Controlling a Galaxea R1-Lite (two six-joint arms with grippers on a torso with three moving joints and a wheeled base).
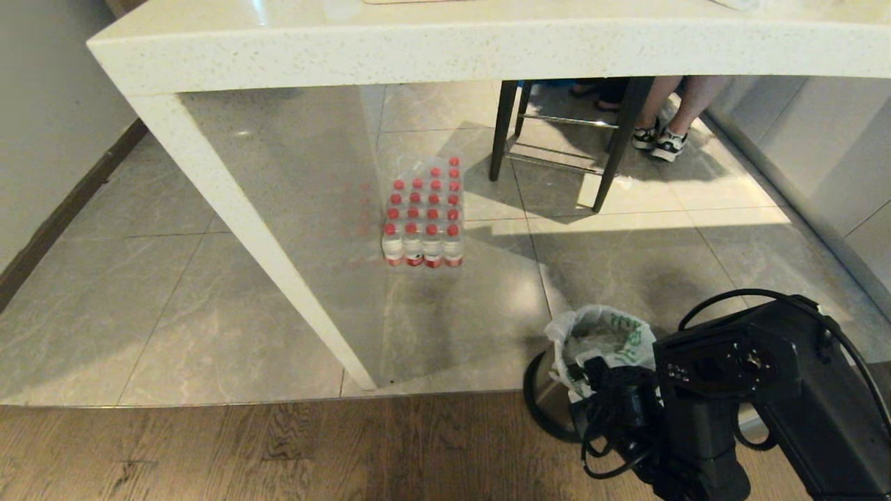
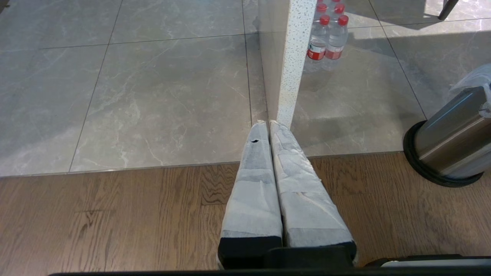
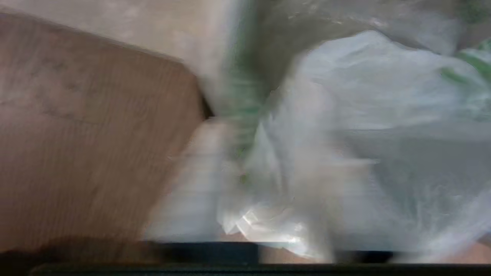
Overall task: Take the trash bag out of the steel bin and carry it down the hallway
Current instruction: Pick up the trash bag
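Step in hand: grasping the trash bag [image 1: 604, 339], seated in the steel bin [image 2: 452, 134] at 5 o'clock on the floor. Right gripper [image 1: 592, 379] sits at the bag's near rim — whether it grips plastic, cannot tell. Left gripper [image 2: 267, 123] parked, fingers pressed together, empty. Next move calls for a confirmed pinch, then a straight lift — bag must clear the rim.

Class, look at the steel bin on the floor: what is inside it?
The trash bag, white with green print, lines the steel bin and spills over its rim. The right end effector sits at the bag's edge and hides part of the opening, so the contents cannot be seen.
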